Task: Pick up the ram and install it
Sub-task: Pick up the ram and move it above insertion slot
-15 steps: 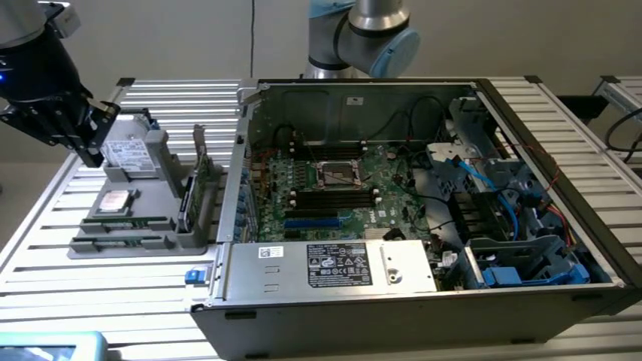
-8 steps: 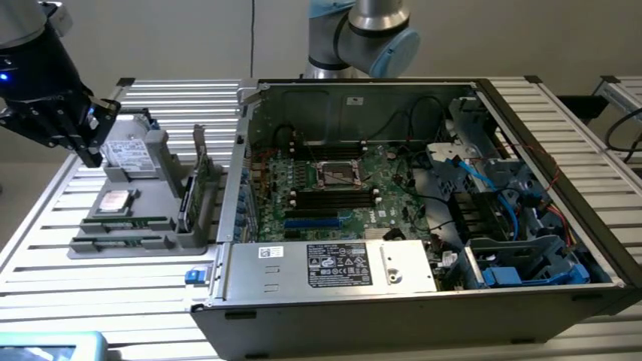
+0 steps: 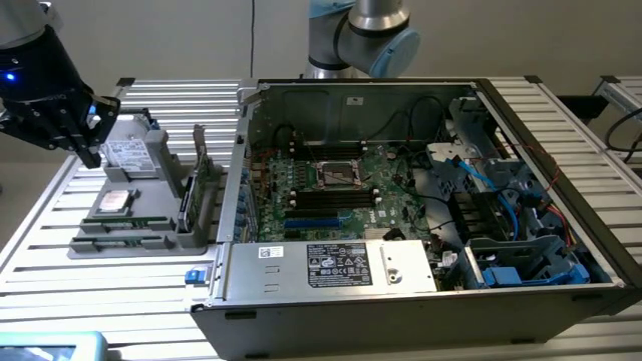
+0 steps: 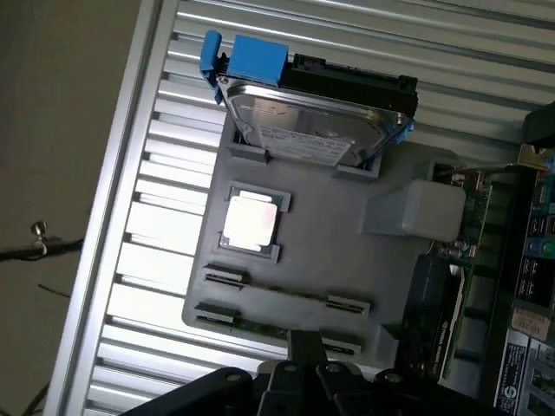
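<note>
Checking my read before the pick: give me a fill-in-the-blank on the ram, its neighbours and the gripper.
1. The ram lies in the grey ____, outside the open computer case.
2. The square silver processor sits between the ram and the ____.
3. The gripper is ____ and holds nothing.

Missing words: tray; hard drive; shut.

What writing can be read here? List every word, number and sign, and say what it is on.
Only DELL can be read, on the motherboard.
Black label in the computer case: print too small.
White sticker beside it: too small.
Hard drive label: blurred.
Sticker on the case's back wall: too small.
</note>
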Tool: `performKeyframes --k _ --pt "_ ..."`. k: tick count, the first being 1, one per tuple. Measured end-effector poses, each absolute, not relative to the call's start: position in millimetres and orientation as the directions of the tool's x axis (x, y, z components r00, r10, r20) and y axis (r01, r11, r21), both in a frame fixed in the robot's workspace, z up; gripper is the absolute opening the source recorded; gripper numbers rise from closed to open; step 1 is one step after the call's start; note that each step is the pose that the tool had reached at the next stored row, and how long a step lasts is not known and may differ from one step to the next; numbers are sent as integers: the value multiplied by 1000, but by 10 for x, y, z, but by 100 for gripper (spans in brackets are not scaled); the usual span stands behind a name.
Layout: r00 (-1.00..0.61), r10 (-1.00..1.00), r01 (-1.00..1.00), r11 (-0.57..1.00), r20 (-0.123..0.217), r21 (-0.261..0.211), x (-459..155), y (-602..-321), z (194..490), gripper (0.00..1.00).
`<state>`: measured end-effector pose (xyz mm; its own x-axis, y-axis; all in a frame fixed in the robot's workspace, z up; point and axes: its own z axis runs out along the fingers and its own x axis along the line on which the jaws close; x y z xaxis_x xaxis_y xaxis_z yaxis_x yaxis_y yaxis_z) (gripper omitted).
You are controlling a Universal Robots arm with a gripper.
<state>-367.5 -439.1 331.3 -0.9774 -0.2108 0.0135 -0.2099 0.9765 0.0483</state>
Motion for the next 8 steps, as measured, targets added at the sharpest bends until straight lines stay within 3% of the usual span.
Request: performKeyframes --k 8 --pt "-936 -351 -350 936 12 48 -3675 -4391 3296 11"
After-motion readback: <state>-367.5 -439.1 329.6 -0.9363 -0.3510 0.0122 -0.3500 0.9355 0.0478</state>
